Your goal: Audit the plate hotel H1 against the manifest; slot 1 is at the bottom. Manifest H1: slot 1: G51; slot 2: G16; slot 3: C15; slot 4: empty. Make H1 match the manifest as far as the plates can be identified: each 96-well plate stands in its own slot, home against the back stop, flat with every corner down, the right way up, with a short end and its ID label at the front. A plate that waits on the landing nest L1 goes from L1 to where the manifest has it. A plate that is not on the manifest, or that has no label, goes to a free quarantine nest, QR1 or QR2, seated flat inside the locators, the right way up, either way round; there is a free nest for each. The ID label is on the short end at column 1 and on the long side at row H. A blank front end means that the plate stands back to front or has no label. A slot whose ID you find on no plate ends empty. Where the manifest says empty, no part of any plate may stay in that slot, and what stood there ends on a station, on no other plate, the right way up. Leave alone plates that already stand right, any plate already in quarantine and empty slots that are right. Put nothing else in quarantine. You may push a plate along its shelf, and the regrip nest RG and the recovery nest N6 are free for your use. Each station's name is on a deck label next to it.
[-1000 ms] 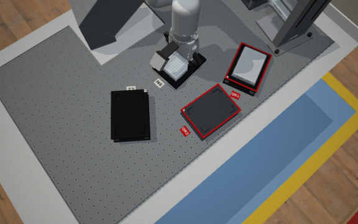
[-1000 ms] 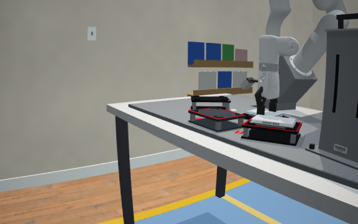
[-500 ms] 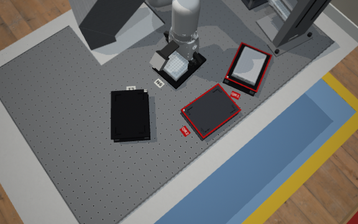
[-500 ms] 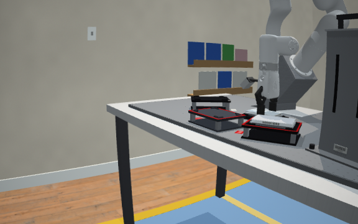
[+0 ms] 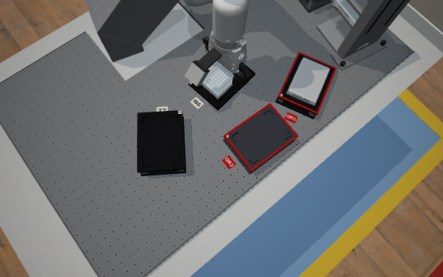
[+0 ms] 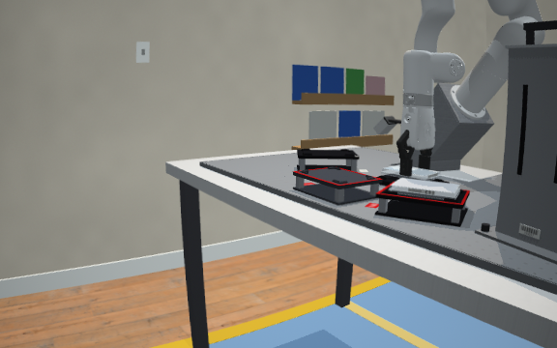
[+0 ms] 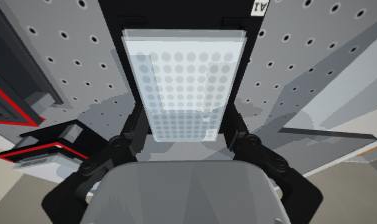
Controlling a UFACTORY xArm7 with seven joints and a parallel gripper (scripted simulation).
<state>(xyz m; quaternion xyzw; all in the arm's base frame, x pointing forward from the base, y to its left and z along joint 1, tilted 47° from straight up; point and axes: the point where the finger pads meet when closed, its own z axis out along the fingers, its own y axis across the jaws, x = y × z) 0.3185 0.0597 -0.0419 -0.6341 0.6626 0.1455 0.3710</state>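
My gripper point(image 5: 226, 72) point(image 6: 415, 168) point(image 7: 185, 111) points down at nest N6 point(image 5: 220, 105) point(image 7: 184, 11), shut on a clear 96-well plate point(image 5: 218, 81) point(image 6: 393, 170) point(image 7: 186, 80), one finger on each long side. The plate lies wells up, low over or in the nest; whether it touches the nest is hidden. No ID is readable on it. Another plate point(image 5: 308, 78) point(image 6: 421, 188) lies in the red-rimmed nest QR1 point(image 5: 282, 93) point(image 6: 380, 194); the label on its side is too small to read. Nest QR2 point(image 5: 260, 136) point(image 6: 338, 176) is empty. The hotel point(image 5: 369, 32) point(image 6: 535, 145) shows its closed side; its slots are mostly hidden.
A black raised nest point(image 5: 161, 142) point(image 6: 327, 155) stands bare left of QR2 in the top view, its label partly hidden. The grey robot pedestal point(image 5: 137, 27) point(image 6: 457, 140) stands behind. QR1 and QR2 stand near the front table edge, QR1 between N6 and the hotel side.
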